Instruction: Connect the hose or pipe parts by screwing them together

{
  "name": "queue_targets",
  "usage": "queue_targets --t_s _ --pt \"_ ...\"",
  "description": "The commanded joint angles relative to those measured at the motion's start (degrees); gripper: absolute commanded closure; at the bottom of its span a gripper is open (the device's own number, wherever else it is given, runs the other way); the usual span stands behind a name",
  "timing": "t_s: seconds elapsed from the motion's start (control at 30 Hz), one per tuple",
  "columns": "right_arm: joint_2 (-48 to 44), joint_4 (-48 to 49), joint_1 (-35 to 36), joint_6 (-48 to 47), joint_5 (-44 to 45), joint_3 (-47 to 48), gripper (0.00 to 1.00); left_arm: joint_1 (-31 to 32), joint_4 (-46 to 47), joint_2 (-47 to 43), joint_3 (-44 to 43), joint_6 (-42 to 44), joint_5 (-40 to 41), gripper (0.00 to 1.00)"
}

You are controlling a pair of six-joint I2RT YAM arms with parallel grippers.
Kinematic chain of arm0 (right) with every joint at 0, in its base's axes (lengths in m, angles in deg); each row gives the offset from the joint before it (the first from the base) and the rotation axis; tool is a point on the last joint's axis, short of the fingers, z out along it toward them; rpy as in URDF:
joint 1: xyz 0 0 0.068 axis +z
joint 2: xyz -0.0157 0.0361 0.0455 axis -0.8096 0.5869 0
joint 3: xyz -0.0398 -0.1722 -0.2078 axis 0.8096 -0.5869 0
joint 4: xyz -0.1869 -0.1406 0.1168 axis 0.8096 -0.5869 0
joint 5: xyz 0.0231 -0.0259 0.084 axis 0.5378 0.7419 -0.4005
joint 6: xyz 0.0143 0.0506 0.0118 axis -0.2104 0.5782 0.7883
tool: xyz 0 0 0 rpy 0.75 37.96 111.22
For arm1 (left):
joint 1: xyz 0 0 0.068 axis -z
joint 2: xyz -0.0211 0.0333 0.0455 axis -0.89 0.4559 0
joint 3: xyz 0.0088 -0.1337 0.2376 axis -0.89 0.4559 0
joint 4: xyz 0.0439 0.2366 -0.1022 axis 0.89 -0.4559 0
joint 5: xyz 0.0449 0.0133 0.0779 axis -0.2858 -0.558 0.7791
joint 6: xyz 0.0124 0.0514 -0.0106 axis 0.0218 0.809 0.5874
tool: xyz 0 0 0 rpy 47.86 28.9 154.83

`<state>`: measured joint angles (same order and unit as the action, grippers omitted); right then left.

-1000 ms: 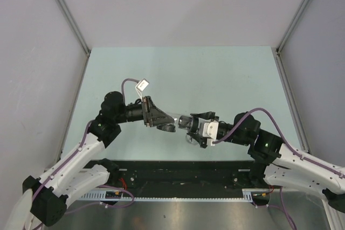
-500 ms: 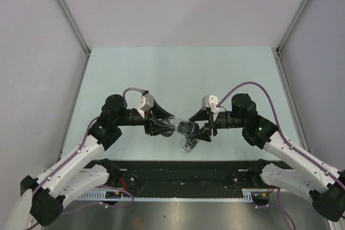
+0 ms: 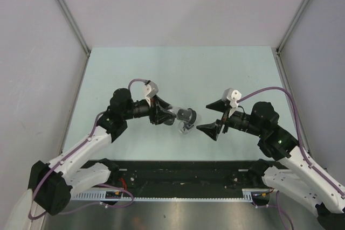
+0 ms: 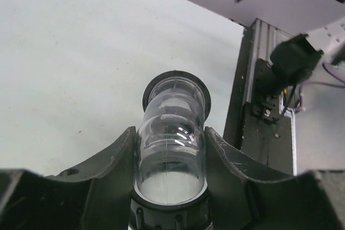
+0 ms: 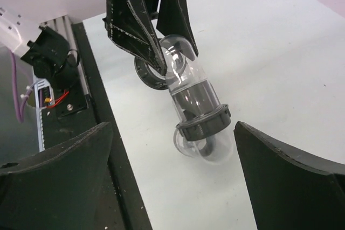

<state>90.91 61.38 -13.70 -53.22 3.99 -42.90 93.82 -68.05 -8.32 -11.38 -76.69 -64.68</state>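
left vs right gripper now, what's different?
Left gripper is shut on the pipe; right gripper is open and holds nothing. Left gripper touches the pipe; right gripper stands apart from it, jaws spread wide. Both have black fingers and point toward each other.

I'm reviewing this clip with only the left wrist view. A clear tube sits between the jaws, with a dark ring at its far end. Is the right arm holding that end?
Observer: No. In the top view the right gripper is off to the side of the clear pipe, jaws wide open and touching nothing.
Operator: Does anything sit beyond the ring?
Observer: Yes. The right wrist view shows a second clear bend hanging under the dark collar. It does not touch the table.
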Motion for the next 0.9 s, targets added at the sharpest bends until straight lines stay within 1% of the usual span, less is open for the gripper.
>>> queue_targets --t_s 0.0,0.07,0.1,0.17,0.2,0.23,0.3,0.37,0.4,0.43,0.53,0.67,0.77,0.8,0.87 --pt "-1.1 -1.8 -0.2 5.7 8.3 2.0 0.00 -3.7 8.8 5.0 0.1 -8.9 3.7 1.00" --pt "-1.3 -2.3 -0.1 8.1 10.8 2.0 0.00 -6.4 11.7 8.1 -0.3 -12.6 5.1 1.00" --pt "-1.5 -2.6 -0.1 8.8 11.6 2.0 0.00 -7.1 12.4 11.2 -0.5 -15.4 5.6 1.00" --pt "-1.9 -2.7 -0.1 10.6 12.6 2.1 0.00 -8.9 14.9 14.9 -1.8 -17.5 5.5 1.00" --pt "-2.0 -2.7 -0.1 11.0 12.2 2.1 0.00 -9.3 15.9 19.1 -2.4 -19.7 4.9 1.00" --pt "-2.1 -2.6 -0.1 11.4 11.5 2.1 0.00 -9.7 18.1 21.1 -3.8 -20.9 4.1 1.00" --pt "-2.1 -2.3 -0.1 12.5 10.8 2.1 0.00 -11.0 19.4 25.6 -5.7 -24.7 2.0 1.00" --pt "-1.4 -2.1 -0.1 12.9 10.7 2.1 0.00 -12.3 21.1 31.9 -8.6 -27.5 0.2 1.00" --pt "-1.2 -2.2 0.0 12.7 10.9 2.1 0.00 -12.8 21.4 33.9 -9.6 -28.3 -0.3 1.00" --pt "-0.9 -2.2 -0.1 12.7 11.4 2.1 0.00 -13.4 22.5 37.8 -11.3 -29.1 -1.0 1.00" --pt "-0.4 -2.3 -0.1 12.9 10.9 2.2 0.00 -15.8 23.5 43.7 -14.5 -30.5 -2.8 1.00" --pt "-0.5 -2.2 -0.1 13.2 10.4 2.4 0.00 -17.6 23.4 48.9 -16.3 -30.3 -3.2 1.00" --pt "-0.6 -2.4 0.0 13.0 10.9 2.3 0.00 -18.2 23.5 52.1 -16.9 -30.2 -3.6 0.94" --pt "-0.6 -2.4 -0.1 12.9 10.8 2.5 0.00 -18.4 23.5 52.6 -17.0 -30.4 -3.7 0.87" --pt "-0.2 -3.2 -0.1 13.2 11.2 2.7 0.00 -18.6 23.4 53.6 -17.2 -31.3 -4.7 0.76"
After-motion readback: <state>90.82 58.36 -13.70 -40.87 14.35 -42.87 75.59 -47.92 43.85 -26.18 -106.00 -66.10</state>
